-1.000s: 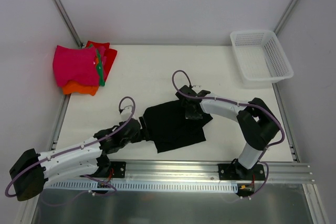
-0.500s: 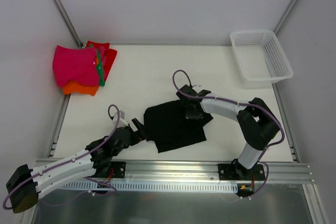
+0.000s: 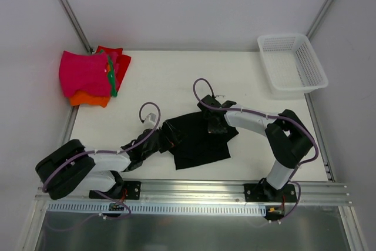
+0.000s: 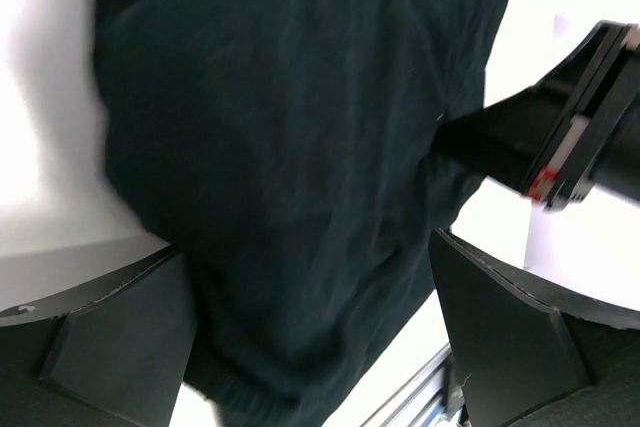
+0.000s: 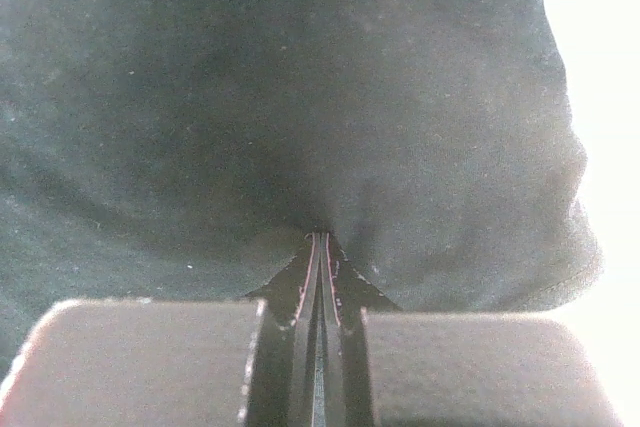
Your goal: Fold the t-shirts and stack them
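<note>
The black t-shirt lies partly folded near the table's front middle. My left gripper is at its left edge, and in the left wrist view it stands open, with the black cloth spread below and between its fingers. My right gripper rests on the shirt's upper right part. In the right wrist view it is shut, its tips pressed against the cloth. The other t-shirts sit stacked at the far left: magenta on top, with orange, red and green showing beneath.
A white mesh basket stands at the far right corner. The metal rail with both arm bases runs along the near edge. The right arm shows at the right of the left wrist view.
My left gripper has opened wider at the shirt's left edge. Its arm drew back, then folded in toward that edge again. The right gripper has stayed put.
</note>
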`<state>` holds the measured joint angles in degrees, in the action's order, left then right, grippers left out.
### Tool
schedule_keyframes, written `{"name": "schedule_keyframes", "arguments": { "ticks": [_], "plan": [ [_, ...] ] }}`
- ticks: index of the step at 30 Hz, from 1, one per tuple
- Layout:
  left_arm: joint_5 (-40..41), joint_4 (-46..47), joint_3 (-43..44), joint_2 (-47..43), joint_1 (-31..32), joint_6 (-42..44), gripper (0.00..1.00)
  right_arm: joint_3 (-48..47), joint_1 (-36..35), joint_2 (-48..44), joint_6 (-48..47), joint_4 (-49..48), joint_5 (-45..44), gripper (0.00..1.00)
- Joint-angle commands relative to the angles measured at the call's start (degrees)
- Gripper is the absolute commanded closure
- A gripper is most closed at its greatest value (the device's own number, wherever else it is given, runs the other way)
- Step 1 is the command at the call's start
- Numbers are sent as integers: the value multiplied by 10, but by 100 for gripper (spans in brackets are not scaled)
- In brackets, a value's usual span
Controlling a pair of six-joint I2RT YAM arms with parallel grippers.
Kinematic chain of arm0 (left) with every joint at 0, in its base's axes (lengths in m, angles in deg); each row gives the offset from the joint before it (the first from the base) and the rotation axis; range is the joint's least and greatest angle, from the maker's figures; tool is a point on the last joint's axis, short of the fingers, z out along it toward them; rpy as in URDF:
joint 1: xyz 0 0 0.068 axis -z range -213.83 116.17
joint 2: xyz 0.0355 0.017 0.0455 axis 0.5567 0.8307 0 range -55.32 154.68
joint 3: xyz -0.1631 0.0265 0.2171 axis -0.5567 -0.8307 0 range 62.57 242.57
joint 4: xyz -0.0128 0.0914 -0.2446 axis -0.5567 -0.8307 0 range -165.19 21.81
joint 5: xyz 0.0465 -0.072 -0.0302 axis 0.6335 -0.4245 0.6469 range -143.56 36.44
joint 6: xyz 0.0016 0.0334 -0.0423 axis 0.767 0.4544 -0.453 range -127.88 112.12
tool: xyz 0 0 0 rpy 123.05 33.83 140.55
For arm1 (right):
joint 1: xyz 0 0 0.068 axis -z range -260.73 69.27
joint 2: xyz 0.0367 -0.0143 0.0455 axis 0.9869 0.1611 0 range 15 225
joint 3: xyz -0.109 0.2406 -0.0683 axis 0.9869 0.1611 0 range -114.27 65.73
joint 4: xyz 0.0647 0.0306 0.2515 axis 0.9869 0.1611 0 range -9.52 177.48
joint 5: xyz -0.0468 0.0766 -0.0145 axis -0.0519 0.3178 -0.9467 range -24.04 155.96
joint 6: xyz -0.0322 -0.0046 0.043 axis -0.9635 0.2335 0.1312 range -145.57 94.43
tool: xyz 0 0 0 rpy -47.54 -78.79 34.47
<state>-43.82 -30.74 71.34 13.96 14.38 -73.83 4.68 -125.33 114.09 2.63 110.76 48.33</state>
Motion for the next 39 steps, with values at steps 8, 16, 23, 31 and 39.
{"name": "schedule_keyframes", "arguments": {
  "ticks": [8,16,23,31,39],
  "plan": [
    [-94,71,55,225,-23,14,11,22,5,12,-3,3,9,100],
    [-118,93,71,231,-29,30,47,22,6,16,-3,-4,17,100],
    [-142,100,84,235,-36,46,100,24,6,14,-6,-6,18,99],
    [-112,28,99,157,-36,89,100,29,7,-1,-24,-24,34,100],
    [-87,-48,130,90,-39,144,100,126,-18,-287,-66,-103,45,59]
  ]
}}
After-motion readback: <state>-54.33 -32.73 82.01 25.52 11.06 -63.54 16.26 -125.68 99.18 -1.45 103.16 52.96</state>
